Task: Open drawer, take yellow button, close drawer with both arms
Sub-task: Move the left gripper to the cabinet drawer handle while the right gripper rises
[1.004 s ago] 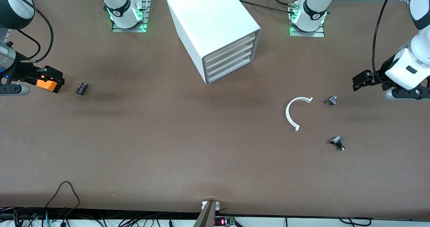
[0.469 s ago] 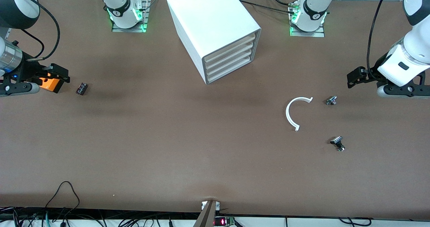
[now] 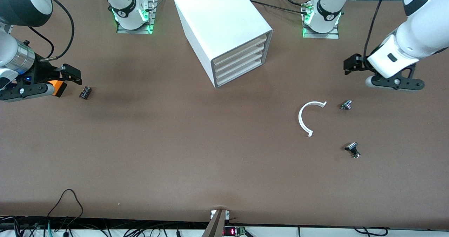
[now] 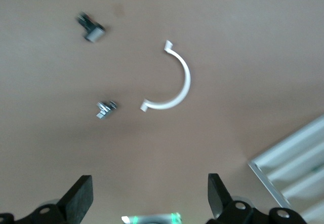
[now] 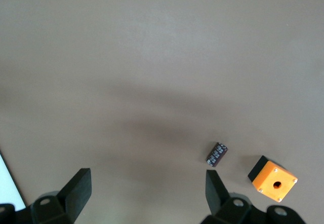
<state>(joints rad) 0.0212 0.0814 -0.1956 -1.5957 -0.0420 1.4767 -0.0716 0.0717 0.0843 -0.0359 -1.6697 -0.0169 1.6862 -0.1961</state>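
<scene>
The white cabinet (image 3: 224, 30) stands between the two arm bases, and all of its stacked drawers (image 3: 239, 60) are shut. A corner of the drawer fronts (image 4: 296, 158) shows in the left wrist view. The button is on the table by the right gripper. My left gripper (image 3: 352, 65) hangs open over bare table toward the left arm's end, with nothing between its fingers (image 4: 81, 196). My right gripper (image 3: 72, 76) hangs open over the table toward the right arm's end, and it is empty too (image 5: 147, 191).
The yellow button, a cube with a hole (image 3: 58, 87), lies partly under the right gripper, beside a small black part (image 3: 85, 92). A white C-shaped piece (image 3: 304, 117) and two small metal parts (image 3: 346, 105) (image 3: 353, 149) lie toward the left arm's end.
Both arms have swung in from the table's ends toward the cabinet. Both grippers have stayed open, and the objects on the table have not moved.
</scene>
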